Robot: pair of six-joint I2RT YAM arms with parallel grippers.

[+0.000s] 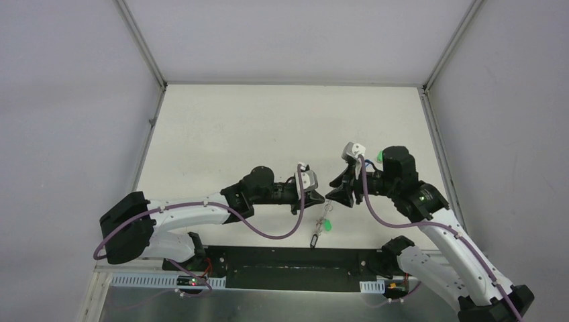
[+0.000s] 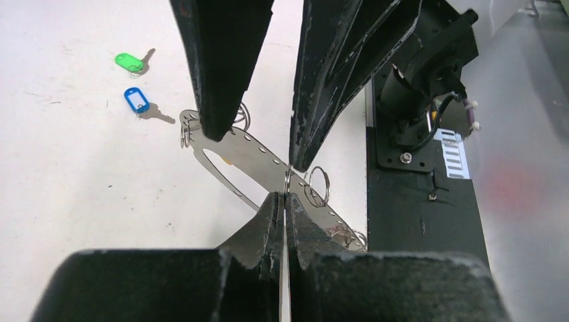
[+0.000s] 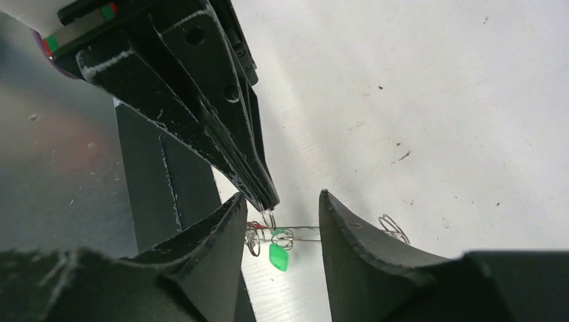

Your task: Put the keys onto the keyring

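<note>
From where I stand, a white, faintly scuffed tabletop [image 1: 268, 127] sits under even light, boxed in left, back and right by plain pale grey panels [image 1: 295, 33], with thin metal posts [image 1: 142, 43] at the far corners and a black plate [image 1: 288, 258] along the near edge.

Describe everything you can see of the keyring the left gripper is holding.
The keyring looks like a thin, flat, silvery metal strip with a row of small holes along its edge and a long oval cut-out. Small wire split rings hang from some holes; a green tag dangles below. It is held tilted above the table, one of its rings pinched in the shut left gripper. The open right gripper straddles it; contact is unclear.
</note>
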